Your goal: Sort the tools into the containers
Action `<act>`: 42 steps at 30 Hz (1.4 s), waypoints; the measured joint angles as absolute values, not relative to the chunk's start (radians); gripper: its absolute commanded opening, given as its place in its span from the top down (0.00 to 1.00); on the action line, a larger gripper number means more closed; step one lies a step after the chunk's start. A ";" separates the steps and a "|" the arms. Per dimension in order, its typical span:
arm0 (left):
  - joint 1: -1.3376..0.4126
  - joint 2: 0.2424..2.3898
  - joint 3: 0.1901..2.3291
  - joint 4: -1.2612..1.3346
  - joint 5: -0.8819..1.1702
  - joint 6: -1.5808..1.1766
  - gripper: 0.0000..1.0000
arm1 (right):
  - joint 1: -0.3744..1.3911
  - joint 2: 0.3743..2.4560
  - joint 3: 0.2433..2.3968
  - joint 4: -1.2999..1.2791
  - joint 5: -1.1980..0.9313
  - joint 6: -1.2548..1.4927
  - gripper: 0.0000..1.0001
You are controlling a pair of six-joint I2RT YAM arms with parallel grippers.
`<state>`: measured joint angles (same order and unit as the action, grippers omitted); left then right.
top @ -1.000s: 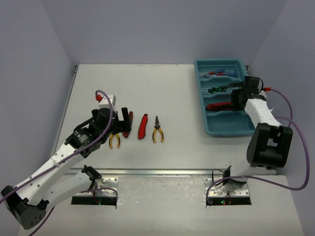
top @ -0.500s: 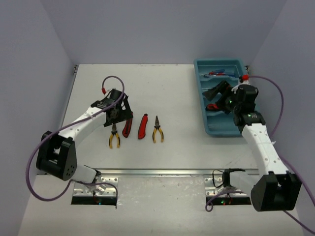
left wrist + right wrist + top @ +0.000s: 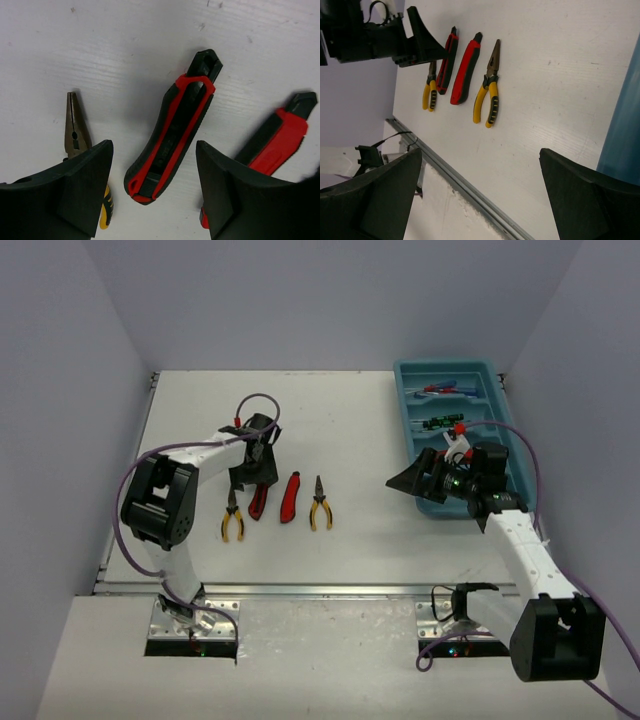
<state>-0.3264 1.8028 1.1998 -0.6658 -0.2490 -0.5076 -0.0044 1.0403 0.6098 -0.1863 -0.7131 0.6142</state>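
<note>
Four tools lie in a row on the white table: yellow-handled pliers [image 3: 232, 518], a red-and-black utility knife [image 3: 258, 502], a second red knife [image 3: 291, 497] and more yellow pliers [image 3: 320, 506]. My left gripper [image 3: 252, 480] is open and hangs just above the left knife [image 3: 172, 125], whose handle end lies between the jaws. The pliers [image 3: 75, 132] and the second knife [image 3: 277, 135] lie outside them. My right gripper [image 3: 402, 483] is open and empty, just left of the teal tray [image 3: 497, 502]. In the right wrist view the right gripper [image 3: 480, 195] faces the row of tools [image 3: 487, 95].
The tray holds blue-handled screwdrivers [image 3: 445, 390] in its far compartment and a black-green screwdriver [image 3: 440, 423] in the one in front of that. The right arm covers the nearer compartments. A metal rail [image 3: 330, 589] runs along the table's near edge. Purple cables loop off both arms.
My left gripper has swung right from the leftmost pliers to above the left red knife. My right gripper has come out of the tray, leftward and nearer, and now faces the tools.
</note>
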 measured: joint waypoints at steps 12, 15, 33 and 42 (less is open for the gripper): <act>-0.342 1.850 1.150 -0.642 -0.233 -0.479 0.70 | 0.002 1.042 0.604 -0.131 -0.808 0.605 0.01; -0.358 1.847 1.142 -0.631 -0.244 -0.480 0.95 | 0.017 1.048 0.600 -0.106 -0.845 0.607 0.01; -0.763 1.235 0.978 -0.443 -0.203 -0.828 1.00 | 0.619 1.253 0.589 0.226 -0.692 0.654 0.32; -0.862 1.184 0.923 -0.330 -0.191 -0.965 1.00 | 0.704 1.284 0.613 0.307 -0.495 0.671 0.83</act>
